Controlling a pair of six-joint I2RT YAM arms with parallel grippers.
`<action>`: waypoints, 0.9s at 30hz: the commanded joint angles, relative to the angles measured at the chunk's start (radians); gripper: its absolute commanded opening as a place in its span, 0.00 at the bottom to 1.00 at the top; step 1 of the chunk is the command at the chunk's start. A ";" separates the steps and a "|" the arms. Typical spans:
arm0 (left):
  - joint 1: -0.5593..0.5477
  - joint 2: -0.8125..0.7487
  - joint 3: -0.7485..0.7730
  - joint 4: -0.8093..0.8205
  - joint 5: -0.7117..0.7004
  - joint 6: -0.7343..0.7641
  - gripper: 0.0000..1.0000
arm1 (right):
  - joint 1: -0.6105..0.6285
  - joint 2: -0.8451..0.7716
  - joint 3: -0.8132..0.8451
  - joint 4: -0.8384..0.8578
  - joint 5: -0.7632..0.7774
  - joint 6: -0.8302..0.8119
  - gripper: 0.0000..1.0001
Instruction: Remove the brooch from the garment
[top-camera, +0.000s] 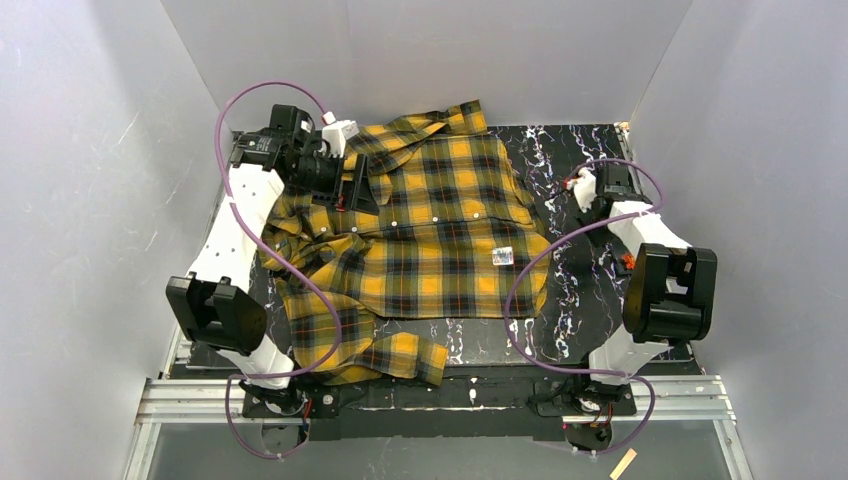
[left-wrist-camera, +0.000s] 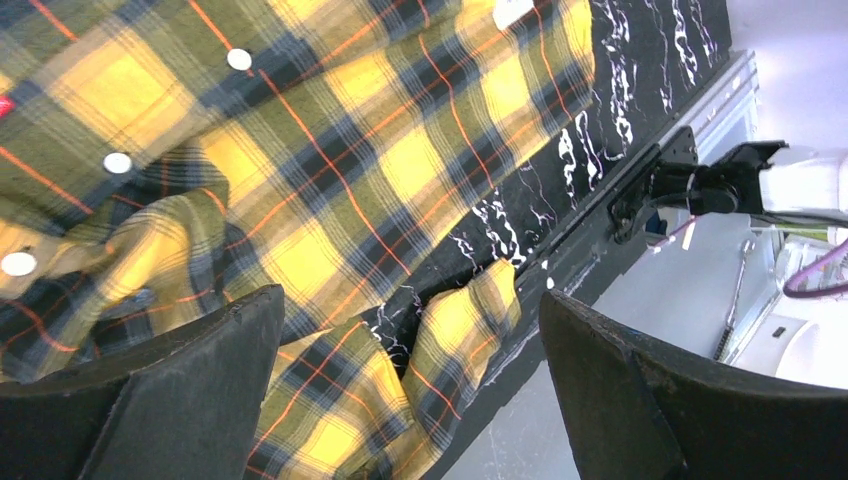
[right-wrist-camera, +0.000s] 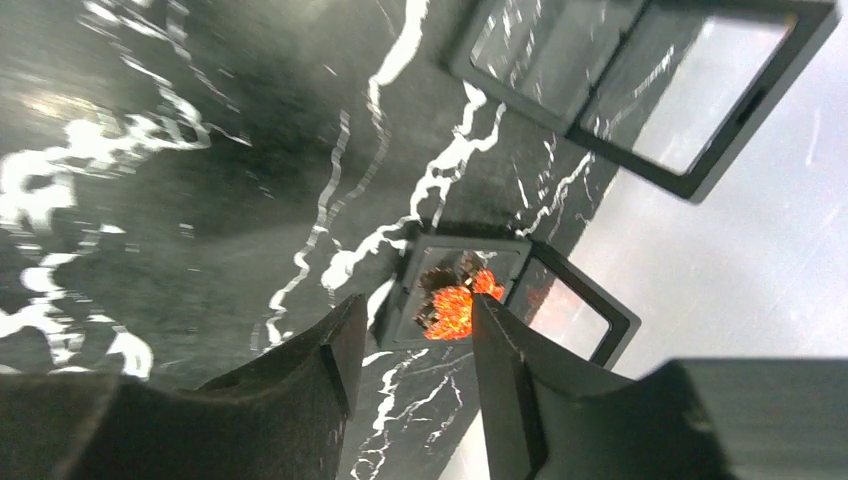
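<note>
The yellow-and-black plaid shirt (top-camera: 440, 230) lies spread on the black marble table, with its white label (top-camera: 503, 256) towards the right hem. I cannot make out the cream-white brooch in any view. My left gripper (top-camera: 356, 188) is open and empty, high above the shirt's upper left part near the collar. In the left wrist view its fingers (left-wrist-camera: 180, 390) stand wide apart (left-wrist-camera: 410, 296) over plaid cloth (left-wrist-camera: 330, 180) with white snap buttons (left-wrist-camera: 117, 162). My right gripper (top-camera: 583, 195) is off the shirt at the right; it is open and empty (right-wrist-camera: 418, 305) over bare table.
Just beyond the right fingertips lies a black-framed clear box (right-wrist-camera: 500, 290) holding an orange-red ornament (right-wrist-camera: 455, 305). A second black frame (right-wrist-camera: 640, 80) lies farther off. White walls close in the table (top-camera: 580, 300) on three sides, and a metal rail (top-camera: 440, 395) runs along its near edge.
</note>
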 joint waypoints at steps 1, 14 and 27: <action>0.090 0.042 0.079 -0.038 -0.013 0.016 0.98 | 0.076 -0.044 0.121 -0.106 -0.130 0.093 0.54; 0.264 0.304 0.257 -0.090 -0.082 0.147 0.70 | 0.241 0.038 0.376 -0.209 -0.572 0.260 0.72; 0.229 0.336 0.073 -0.067 -0.149 0.251 0.48 | 0.406 0.217 0.501 -0.229 -0.731 0.289 0.72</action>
